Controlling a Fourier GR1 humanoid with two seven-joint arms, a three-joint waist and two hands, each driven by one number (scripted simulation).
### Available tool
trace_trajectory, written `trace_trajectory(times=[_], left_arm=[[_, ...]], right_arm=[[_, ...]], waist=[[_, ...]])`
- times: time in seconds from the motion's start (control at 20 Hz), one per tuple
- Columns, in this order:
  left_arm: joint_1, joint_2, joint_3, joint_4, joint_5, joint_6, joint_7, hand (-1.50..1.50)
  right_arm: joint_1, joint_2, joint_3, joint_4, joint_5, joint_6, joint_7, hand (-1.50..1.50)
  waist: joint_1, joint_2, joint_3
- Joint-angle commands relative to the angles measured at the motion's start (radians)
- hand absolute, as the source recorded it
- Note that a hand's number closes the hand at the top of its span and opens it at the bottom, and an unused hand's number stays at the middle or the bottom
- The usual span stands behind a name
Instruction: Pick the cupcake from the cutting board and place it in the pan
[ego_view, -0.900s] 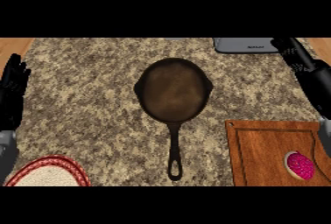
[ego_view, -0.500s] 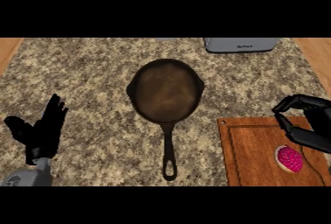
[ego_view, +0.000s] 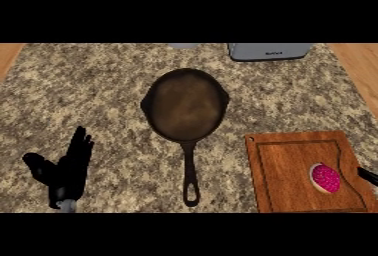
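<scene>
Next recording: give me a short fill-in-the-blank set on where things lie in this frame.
1. The cupcake with pink icing lies on the ____.
2. The pan holds ____; its handle points toward the view's lower edge.
3. The open hand on the view's left side is the robot's ____ hand.
4. The cutting board lies to the pan's ____.

Missing words: cutting board; nothing; left; right

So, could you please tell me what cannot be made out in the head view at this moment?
- Right hand: only a sliver shows at the right edge beside the cupcake; the edge cuts off the rest, so open or shut is unclear.
- Grey appliance: cut off by the top edge; its label is too small to read.
- Pale object at the top edge: mostly cut off, unidentifiable.
- Left hand: its forearm is cut off at the bottom.
</scene>
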Motion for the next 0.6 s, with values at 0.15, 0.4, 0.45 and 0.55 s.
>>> trace_trajectory(times=[0.15, 0.4, 0.45, 0.55], left_arm=[[0.013, -0.059, -0.056, 0.015, -0.03, -0.004, -0.004, 0.0], [0.068, -0.017, -0.034, -0.014, -0.007, -0.07, -0.014, 0.0], [-0.019, -0.065, -0.066, -0.002, -0.04, 0.002, 0.039, 0.0], [0.018, -0.044, -0.064, -0.028, -0.039, -0.012, 0.035, 0.0]], right_arm=[[0.137, 0.019, -0.072, -0.192, 0.117, -0.129, 0.127, -1.5], [0.025, -0.064, -0.115, -0.246, 0.172, -0.114, 0.425, -1.5], [0.005, -0.087, -0.089, -0.31, 0.2, -0.103, 0.519, -1.5], [-0.032, -0.156, -0.062, -0.294, 0.262, -0.06, 0.626, -1.5]], waist=[[0.055, 0.014, -0.004], [0.074, 0.017, -0.004], [0.069, 0.018, -0.005], [0.087, 0.02, -0.005]])
